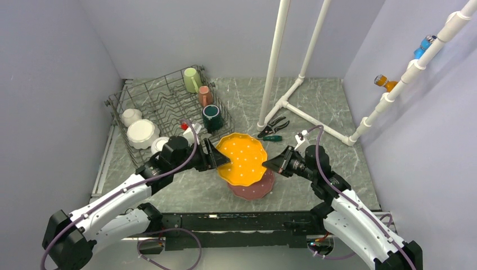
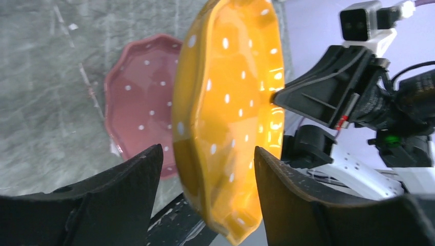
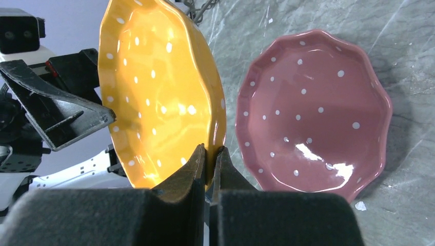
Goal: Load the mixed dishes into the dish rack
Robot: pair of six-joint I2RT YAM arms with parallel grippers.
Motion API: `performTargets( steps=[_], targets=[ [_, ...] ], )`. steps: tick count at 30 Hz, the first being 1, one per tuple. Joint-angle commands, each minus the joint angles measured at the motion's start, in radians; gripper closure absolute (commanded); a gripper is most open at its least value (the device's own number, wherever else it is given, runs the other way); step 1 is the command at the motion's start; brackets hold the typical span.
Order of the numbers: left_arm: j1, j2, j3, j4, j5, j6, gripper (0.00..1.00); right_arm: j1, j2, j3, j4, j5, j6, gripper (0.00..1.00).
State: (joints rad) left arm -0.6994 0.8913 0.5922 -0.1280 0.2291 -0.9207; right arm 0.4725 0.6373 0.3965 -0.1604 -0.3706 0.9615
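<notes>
Plain pale lavender walls (image 1: 50, 84) boxed the whole thing in, with a grey-green marbled tabletop (image 1: 326, 95) under flat, even light. White plastic pipes (image 1: 275, 62) stood back right, an orange bit (image 1: 384, 82) and a blue bit (image 1: 423, 46) on one, maybe fittings.

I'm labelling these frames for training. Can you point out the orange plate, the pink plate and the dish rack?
orange plate (image 1: 243, 158): top view, middle of its dotted face.
pink plate (image 3: 314, 115): right wrist view, centre of its inner face.
dish rack (image 1: 162, 104): top view, bare wire tines mid-rack.
</notes>
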Motion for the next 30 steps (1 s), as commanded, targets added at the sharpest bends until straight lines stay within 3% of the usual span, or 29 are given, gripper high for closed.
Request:
performTargets(
  steps=[1, 8, 13, 18, 30],
  targets=[
    [0.007, 0.005, -0.015, 0.174, 0.091, -0.055, 0.32, -0.003, -0.039, 0.020, 0.206, -0.065, 0.055, 1.00],
    [0.027, -0.009, -0.016, 0.133, 0.067, -0.061, 0.42, -0.003, -0.037, 0.026, 0.201, -0.063, 0.046, 1.00],
    [0.051, -0.028, 0.013, -0.004, -0.005, -0.042, 0.34, -0.003, -0.028, 0.028, 0.202, -0.070, 0.038, 1.00],
    [0.072, 0.016, 0.066, -0.047, 0.024, 0.012, 0.32, -0.003, -0.015, 0.025, 0.213, -0.080, 0.034, 1.00],
    [0.079, 0.130, 0.174, -0.112, 0.121, 0.123, 0.46, -0.003, -0.001, 0.040, 0.195, -0.072, -0.003, 1.00]
  ],
)
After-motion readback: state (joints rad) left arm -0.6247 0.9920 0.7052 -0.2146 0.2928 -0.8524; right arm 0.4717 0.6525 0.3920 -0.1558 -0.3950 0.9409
